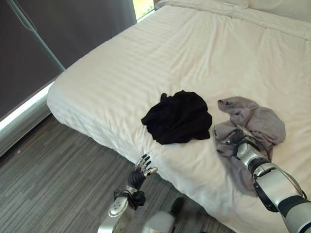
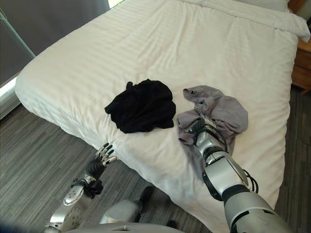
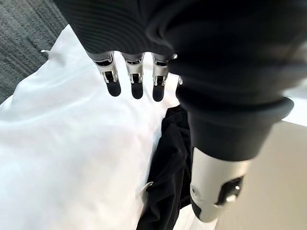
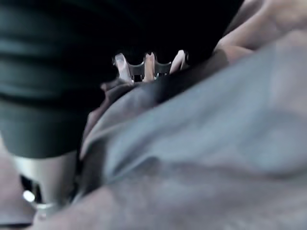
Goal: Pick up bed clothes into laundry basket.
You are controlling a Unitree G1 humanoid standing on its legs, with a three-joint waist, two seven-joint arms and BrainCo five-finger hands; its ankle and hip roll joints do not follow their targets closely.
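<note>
Resting on the crumpled grey garment near the foot of the white bed, right hand pressed down into the cloth. Fingers buried in grey folds in the right wrist view, so cannot tell whether curled round the fabric or only lying flat on it. Grey garment bunched in a loose heap, one edge trailing toward the mattress's near side. Just beside it, toward the left and apart by a strip of bare sheet, a black garment lying in a rumpled pile, also on the bed and touched by neither hand. Hanging low past the mattress edge above the grey carpeted floor, left hand with fingers straight and relaxed, holding nothing, near the bed's side but not on it. Seen past those fingers in the left wrist view, white sheet and a dark fold of the black garment.
</note>
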